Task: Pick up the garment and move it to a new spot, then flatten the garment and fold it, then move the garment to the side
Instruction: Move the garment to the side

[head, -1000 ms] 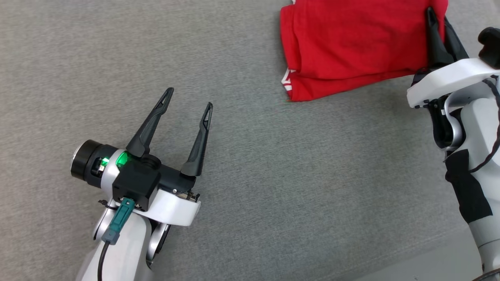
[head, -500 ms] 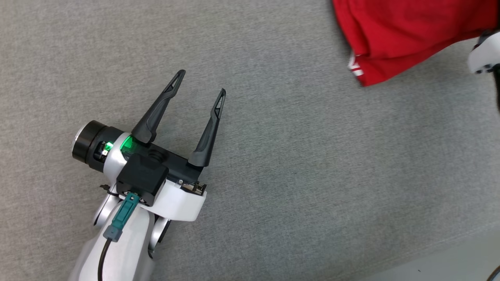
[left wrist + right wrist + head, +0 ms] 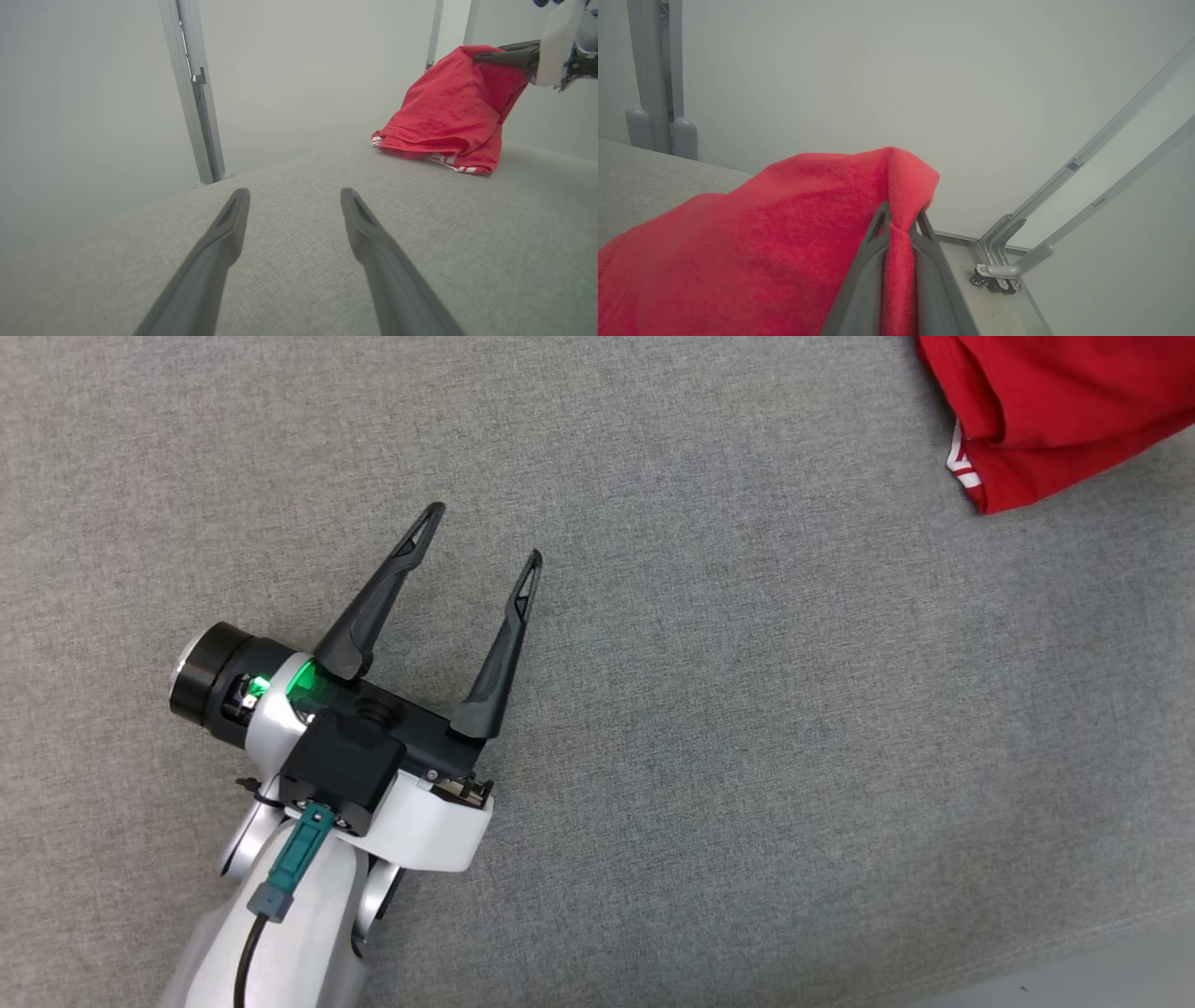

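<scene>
One broad grey fabric-covered tabletop (image 3: 709,775) takes up most of the head view, bare across its middle. The red cloth garment (image 3: 1055,411) sits at that view's far upper right corner. It appears gathered into several layers, and a white-striped hem (image 3: 448,164) shows along its lower edge.

From the left wrist view, the garment (image 3: 444,112) has its lower edge resting on the table near the far edge, while its top corner is lifted by the right gripper (image 3: 486,55). The right wrist view shows that gripper (image 3: 901,212) with its two dark fingers pressed together on a ridge of red cloth (image 3: 761,242). The left gripper (image 3: 484,533) hovers over the bare table with its fingers spread wide and nothing between them (image 3: 294,191), well apart from the garment.

Judging by the layered bundle, flattening and folding look done and the final move to the side seems underway. What remains is laying the garment down flat and letting go.
</scene>
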Controlling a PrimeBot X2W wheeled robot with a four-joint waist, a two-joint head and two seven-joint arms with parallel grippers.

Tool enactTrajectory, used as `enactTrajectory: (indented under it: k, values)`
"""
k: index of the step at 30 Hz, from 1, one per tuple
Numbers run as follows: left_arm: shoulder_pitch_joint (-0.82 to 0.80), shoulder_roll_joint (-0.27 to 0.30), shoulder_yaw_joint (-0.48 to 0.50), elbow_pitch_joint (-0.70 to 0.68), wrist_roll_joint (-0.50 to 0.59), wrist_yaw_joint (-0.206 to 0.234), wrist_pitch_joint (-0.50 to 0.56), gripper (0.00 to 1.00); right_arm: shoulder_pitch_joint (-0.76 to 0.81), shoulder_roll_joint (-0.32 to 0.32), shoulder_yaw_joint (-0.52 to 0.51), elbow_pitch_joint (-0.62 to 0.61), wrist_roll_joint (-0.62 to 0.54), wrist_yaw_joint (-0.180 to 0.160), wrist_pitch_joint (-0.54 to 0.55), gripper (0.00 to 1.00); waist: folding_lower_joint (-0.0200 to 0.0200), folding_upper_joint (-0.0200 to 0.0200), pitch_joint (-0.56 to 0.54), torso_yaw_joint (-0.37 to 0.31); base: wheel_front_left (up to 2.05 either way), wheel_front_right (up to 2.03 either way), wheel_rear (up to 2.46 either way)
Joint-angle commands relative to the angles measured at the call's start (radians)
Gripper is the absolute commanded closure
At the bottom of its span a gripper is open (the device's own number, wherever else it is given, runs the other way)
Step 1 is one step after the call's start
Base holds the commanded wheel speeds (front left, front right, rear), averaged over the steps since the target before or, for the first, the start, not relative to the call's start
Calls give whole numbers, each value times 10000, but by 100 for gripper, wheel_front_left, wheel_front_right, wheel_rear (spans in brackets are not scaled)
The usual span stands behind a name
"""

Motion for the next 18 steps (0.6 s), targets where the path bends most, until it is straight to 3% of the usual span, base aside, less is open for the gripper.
enactTrajectory:
  k: [1, 5, 10, 18]
  values:
    - [-133, 28, -48, -20, 10, 41, 32, 0, 31, 67, -280, 36, -179, -2, -61, 0, 0, 0, 3, 37, 0, 0, 0]
    - [-238, 13, -101, -45, -15, 39, 47, 0, 90, 210, -840, -275, -612, -2, -60, 0, 0, 0, 16, 71, 0, 0, 0]
    - [-276, 44, -80, 41, -104, 81, 39, 0, 303, 860, -1383, -1264, -1392, -2, -60, 0, 0, 0, -96, 105, 0, 0, 0]
    - [-87, -208, -34, 223, -395, 365, -6, 0, 1035, 2095, -593, -2527, -912, -2, -60, 0, 0, 0, -698, 482, 0, 0, 0]
